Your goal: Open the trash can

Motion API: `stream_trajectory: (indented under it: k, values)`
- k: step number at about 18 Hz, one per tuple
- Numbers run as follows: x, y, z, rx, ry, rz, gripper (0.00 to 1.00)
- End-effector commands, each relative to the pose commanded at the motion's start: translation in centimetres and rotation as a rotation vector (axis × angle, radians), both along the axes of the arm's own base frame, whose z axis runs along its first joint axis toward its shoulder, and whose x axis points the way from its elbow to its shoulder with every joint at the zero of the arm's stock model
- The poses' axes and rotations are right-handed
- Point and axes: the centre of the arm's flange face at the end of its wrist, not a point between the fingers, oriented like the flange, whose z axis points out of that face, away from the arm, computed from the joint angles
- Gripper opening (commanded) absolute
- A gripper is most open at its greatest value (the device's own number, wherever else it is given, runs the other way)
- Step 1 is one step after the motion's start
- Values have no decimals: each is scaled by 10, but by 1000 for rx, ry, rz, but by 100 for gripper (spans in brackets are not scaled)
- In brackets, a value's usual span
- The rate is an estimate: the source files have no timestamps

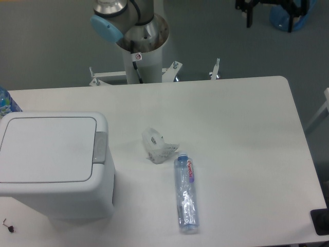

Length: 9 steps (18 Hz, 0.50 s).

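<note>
Trash can (51, 159) sits lid-closed at lower left of the desk (241, 134); the claw is at the top right edge of the frame, its fingers open.

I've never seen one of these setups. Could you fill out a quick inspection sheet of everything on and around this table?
Surface: white rectangular table.
Job's things: large white boxy plastic trash can at the left, lid shut, grey push-button strip on its right edge.
Clutter: clear plastic bottle lying flat; crumpled clear plastic wrapper; blue-capped bottle at the left edge.
End effector: dark two-finger gripper, partly in view at the top right edge.
Cables: a black one by the arm's base.
Surroundings: grey floor.
</note>
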Motion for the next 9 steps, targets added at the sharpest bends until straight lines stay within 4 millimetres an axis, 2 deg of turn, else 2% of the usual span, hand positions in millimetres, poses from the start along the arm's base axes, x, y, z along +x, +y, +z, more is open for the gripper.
stream_trajectory:
  k: [9]
  values:
    - [0,9,0,9,17,-11,100]
